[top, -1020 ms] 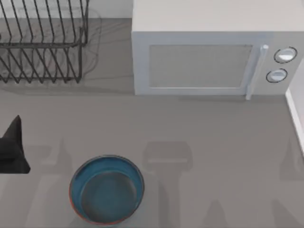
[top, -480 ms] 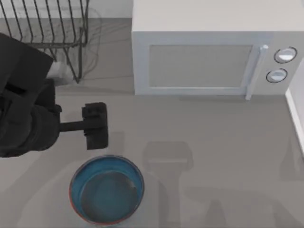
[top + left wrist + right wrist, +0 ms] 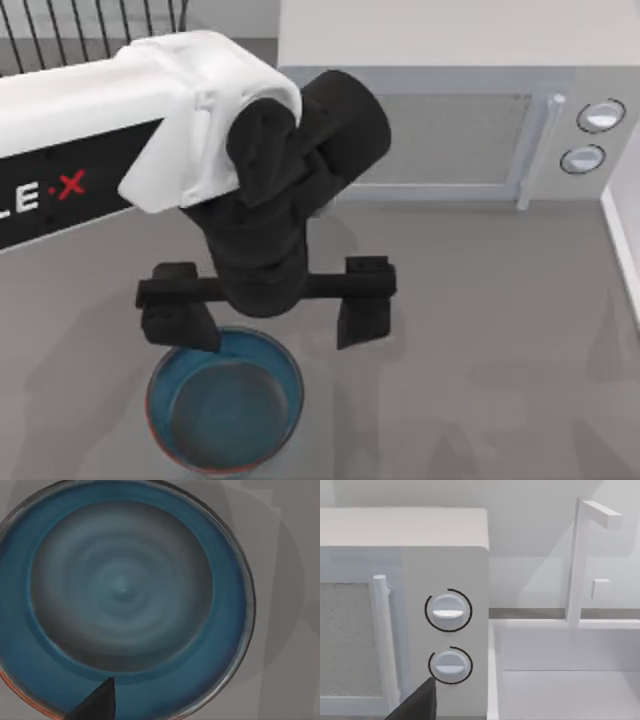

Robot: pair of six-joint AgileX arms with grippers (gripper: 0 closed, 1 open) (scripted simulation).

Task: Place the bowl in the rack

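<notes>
Item: round, glossy blue bowl [image 3: 225, 405] on grey bench [image 3: 480, 340]. Left gripper [image 3: 265, 320] hovered above its far rim, fingers [image 3: 362, 310] spread, released.

Even, soft light, with faint shadows on the grey table [image 3: 480, 330].

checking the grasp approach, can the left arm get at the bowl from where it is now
Probably yes. The left gripper hangs open just above the bowl, one finger over the rim's far edge, the other off to the side over the table. Nothing lies between gripper and bowl.
</notes>
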